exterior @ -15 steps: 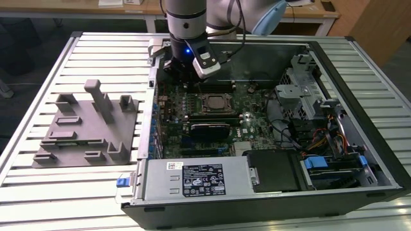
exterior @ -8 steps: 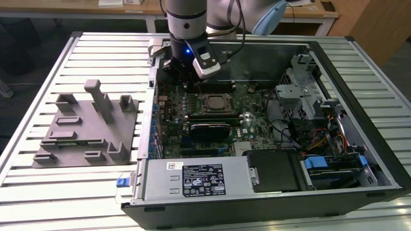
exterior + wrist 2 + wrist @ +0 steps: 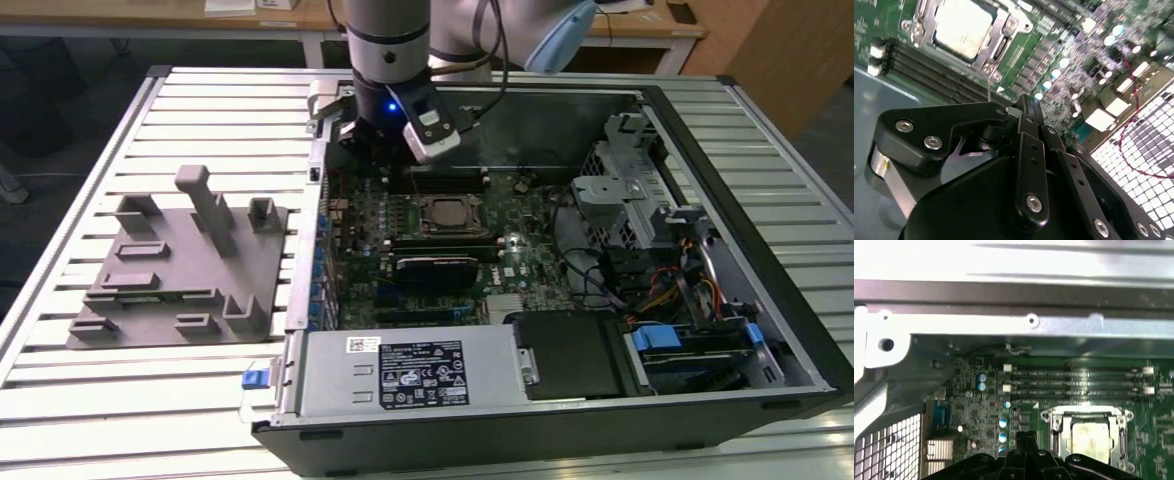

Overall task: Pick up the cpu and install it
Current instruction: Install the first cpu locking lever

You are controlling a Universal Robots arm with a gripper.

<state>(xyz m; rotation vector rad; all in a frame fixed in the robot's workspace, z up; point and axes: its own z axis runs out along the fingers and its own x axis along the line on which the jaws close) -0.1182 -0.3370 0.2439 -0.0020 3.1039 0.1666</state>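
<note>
Gripper at lower centre of the second wrist view, fingers closed together, holding nothing. Cpu lies ahead of the fingertips at upper left, flat in the motherboard socket, well apart from gripper.

Room light is even and comes from overhead in the exterior view. The slatted table is bright, shadows are soft, and it is dimmer inside the computer case. A blue lamp glows on the wrist. In the first wrist view the case panel blows out to white, and the motherboard is dim and soft. In the second wrist view the cpu lid glares pale and the far components smear.
</note>
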